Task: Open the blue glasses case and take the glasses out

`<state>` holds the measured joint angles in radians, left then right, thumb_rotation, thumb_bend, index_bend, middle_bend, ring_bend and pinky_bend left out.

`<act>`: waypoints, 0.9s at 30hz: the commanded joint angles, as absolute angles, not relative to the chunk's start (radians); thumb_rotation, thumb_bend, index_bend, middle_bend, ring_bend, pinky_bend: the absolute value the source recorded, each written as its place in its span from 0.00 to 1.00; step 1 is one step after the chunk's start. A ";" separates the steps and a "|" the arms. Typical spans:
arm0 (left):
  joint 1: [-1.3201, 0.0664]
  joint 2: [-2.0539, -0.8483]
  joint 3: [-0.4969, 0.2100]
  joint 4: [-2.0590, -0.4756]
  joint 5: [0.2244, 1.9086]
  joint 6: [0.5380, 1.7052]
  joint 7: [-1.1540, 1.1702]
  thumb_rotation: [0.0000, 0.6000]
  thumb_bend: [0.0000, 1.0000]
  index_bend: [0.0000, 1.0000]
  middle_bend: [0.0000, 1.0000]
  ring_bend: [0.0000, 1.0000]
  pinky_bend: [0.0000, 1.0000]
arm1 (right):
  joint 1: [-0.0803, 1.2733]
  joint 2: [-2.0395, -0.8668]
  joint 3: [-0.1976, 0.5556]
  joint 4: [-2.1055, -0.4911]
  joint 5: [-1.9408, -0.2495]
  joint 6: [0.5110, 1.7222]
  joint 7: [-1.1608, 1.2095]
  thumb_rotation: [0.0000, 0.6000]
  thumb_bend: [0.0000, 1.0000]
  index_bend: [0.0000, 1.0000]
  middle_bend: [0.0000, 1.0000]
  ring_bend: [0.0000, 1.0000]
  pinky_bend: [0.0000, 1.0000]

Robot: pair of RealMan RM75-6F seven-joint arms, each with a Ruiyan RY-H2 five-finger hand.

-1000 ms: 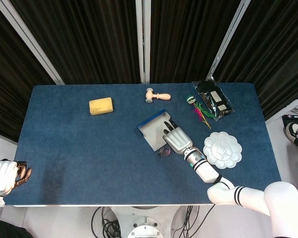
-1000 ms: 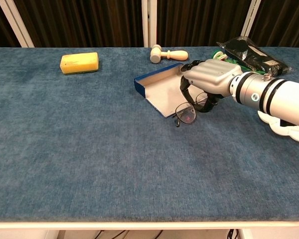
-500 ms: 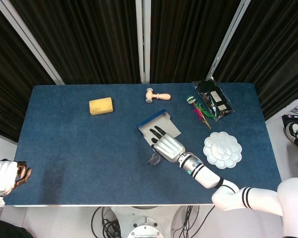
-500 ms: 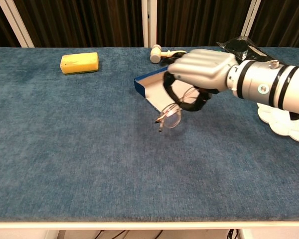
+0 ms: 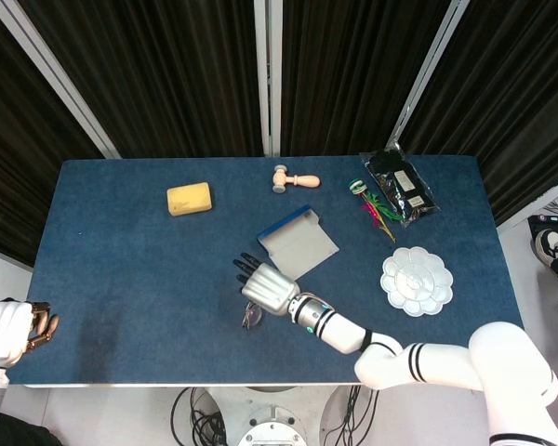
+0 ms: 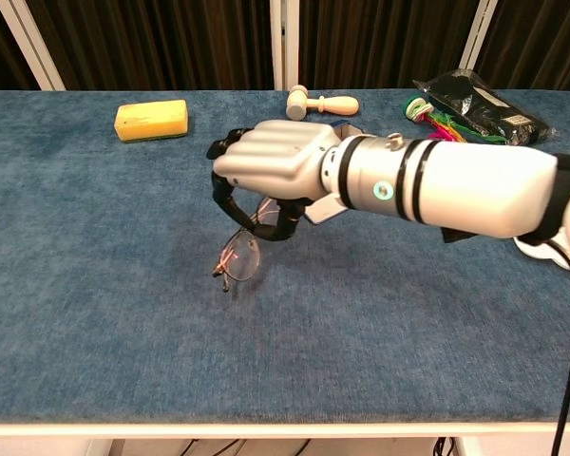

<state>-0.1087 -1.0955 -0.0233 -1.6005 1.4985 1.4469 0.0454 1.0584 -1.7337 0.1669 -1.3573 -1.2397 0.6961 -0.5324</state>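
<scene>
Blue cloth table [image 5: 121, 279] before black curtains [image 5: 167, 65]. Right hand [image 6: 266, 166], fingers clamped on the glasses [image 6: 239, 256], has moved leftward from the open case [image 5: 298, 243] toward frame centre.

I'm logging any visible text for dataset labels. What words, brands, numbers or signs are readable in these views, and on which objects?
No text is readable in either view.
Black packet: pale label patches, print too small and blurred to read.
Right hand, holding the glasses: its forearm shows only a small green ring mark, no letters.
Blue glasses case, yellow sponge, white palette: no markings visible.
</scene>
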 commanded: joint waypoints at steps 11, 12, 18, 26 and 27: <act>-0.108 -1.096 -0.023 -1.598 1.500 1.448 0.042 1.00 0.39 0.84 0.99 0.84 0.66 | 1.010 -1.577 0.176 -1.496 -1.059 0.811 -0.646 1.00 0.28 0.00 0.15 0.00 0.00; -0.108 -1.096 -0.023 -1.599 1.500 1.448 0.043 1.00 0.39 0.84 0.99 0.84 0.66 | 0.990 -1.545 0.173 -1.517 -1.053 0.837 -0.644 1.00 0.28 0.00 0.15 0.00 0.00; -0.109 -1.097 -0.024 -1.603 1.497 1.447 0.055 1.00 0.39 0.84 0.99 0.84 0.66 | 0.824 -1.343 0.124 -1.646 -1.059 1.029 -0.597 1.00 0.28 0.00 0.14 0.00 0.00; -0.108 -1.100 -0.025 -1.605 1.496 1.450 0.062 1.00 0.39 0.84 0.99 0.84 0.66 | 0.581 -1.168 0.035 -1.733 -1.149 1.264 -0.425 1.00 0.28 0.00 0.11 0.00 0.00; -0.108 -1.100 -0.025 -1.605 1.495 1.450 0.062 1.00 0.39 0.84 0.99 0.84 0.66 | 0.542 -1.151 0.020 -1.738 -1.169 1.301 -0.392 1.00 0.28 0.00 0.11 0.00 0.00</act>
